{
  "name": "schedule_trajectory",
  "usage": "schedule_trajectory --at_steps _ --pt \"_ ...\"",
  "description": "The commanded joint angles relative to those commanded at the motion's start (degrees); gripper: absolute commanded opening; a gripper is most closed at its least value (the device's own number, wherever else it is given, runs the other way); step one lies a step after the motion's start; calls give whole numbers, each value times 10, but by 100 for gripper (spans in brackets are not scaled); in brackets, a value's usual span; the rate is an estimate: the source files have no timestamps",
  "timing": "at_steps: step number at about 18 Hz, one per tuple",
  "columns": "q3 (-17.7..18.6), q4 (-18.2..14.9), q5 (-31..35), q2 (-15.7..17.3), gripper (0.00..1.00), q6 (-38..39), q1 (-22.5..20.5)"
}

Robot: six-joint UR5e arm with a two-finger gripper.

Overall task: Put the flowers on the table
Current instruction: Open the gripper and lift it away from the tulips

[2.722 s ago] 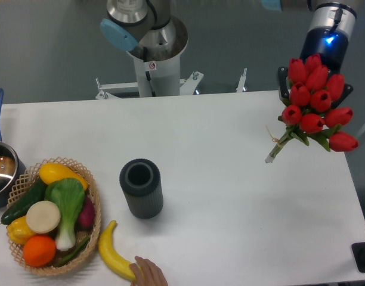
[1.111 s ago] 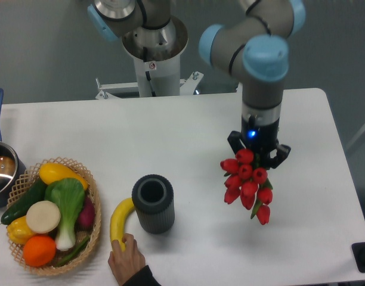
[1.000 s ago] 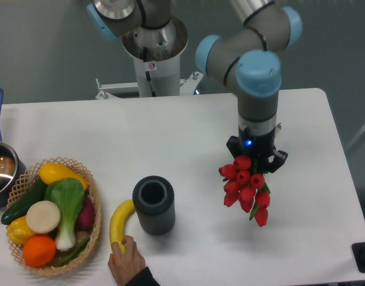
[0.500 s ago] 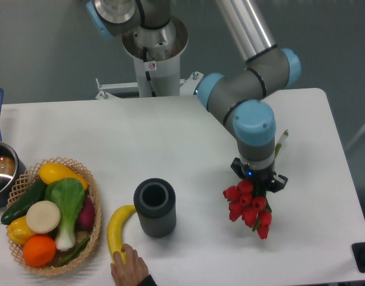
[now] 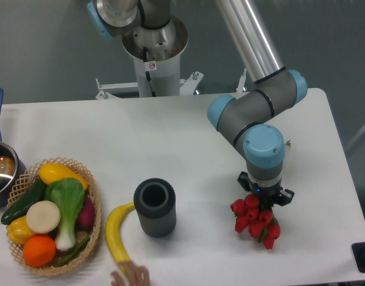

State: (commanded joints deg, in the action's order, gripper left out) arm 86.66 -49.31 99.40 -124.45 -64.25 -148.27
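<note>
The flowers (image 5: 256, 219), a bunch of red tulip buds with a bit of green leaf, hang low over the front right of the white table (image 5: 188, 137). My gripper (image 5: 265, 196) is directly above them and shut on the bunch, its fingers visible just above the buds. The stems are hidden under the arm. I cannot tell whether the buds touch the tabletop.
A dark ribbed cylinder vase (image 5: 154, 208) stands left of the flowers. A banana (image 5: 115, 237) lies beside it, with a person's hand (image 5: 132, 276) at its lower end. A wicker basket (image 5: 94, 229) of fruit and vegetables sits front left, a pot (image 5: 0, 170) at the left edge.
The gripper has carried the flowers from the far right edge to the front right and lowered them toward the table. The hand has shifted the banana and drawn back.
</note>
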Motion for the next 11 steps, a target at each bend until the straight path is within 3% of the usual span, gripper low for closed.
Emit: schedule_trajectory --at_steps 1,7,11 --pt "0 2 0 2 99 0 -1" --pt "17 8 -3 48 100 -1 -12" --pt "48 -3 -7 132 100 -24 -39"
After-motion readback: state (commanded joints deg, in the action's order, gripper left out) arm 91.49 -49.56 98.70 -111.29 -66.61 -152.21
